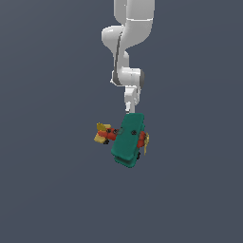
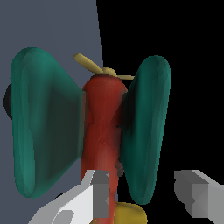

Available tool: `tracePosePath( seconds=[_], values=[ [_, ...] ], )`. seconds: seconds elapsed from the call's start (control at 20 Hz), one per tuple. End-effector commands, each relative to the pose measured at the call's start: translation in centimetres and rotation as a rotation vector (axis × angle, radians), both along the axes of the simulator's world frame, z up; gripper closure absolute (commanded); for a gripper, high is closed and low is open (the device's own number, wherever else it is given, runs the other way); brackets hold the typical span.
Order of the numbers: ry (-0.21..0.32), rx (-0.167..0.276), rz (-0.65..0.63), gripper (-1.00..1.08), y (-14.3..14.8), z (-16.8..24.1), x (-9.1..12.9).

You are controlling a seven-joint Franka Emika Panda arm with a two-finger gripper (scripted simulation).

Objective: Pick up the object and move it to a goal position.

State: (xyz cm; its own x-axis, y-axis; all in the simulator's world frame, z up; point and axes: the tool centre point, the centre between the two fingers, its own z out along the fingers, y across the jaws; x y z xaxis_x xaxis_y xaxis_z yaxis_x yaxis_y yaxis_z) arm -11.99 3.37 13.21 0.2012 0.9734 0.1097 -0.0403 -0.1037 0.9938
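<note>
Object: toy airplane (image 1: 127, 140) with teal-green blocky wings, red body, yellow tail and propeller, directly beneath the white arm's wrist.
Claw (image 2: 144, 194): fingers (image 2: 99, 192) parted, straddling the red body's tail end; firm grip unconfirmed.

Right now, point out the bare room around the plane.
Exterior view: bare grey floor on every side of the plane. It is crowded only at the plane itself, where the arm comes down and the gripper meets the wings.

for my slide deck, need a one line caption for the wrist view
Wrist view: toy airplane, teal wings, red body, yellow propeller, between the gripper's fingers.
</note>
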Motion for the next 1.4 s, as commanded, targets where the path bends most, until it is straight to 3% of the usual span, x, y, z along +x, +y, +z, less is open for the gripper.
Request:
tracePosePath(
  seconds=[0.0, 0.5, 0.55, 1.35],
  values=[
    [0.000, 0.000, 0.000, -0.20, -0.2, 0.0, 0.6],
    [-0.001, 0.001, 0.002, -0.20, -0.6, 0.1, 3.0],
    [-0.001, 0.001, 0.002, 1.08, -0.6, 0.1, 3.0],
    [0.010, 0.002, -0.004, 1.08, -0.6, 0.3, 3.0]
  ],
)
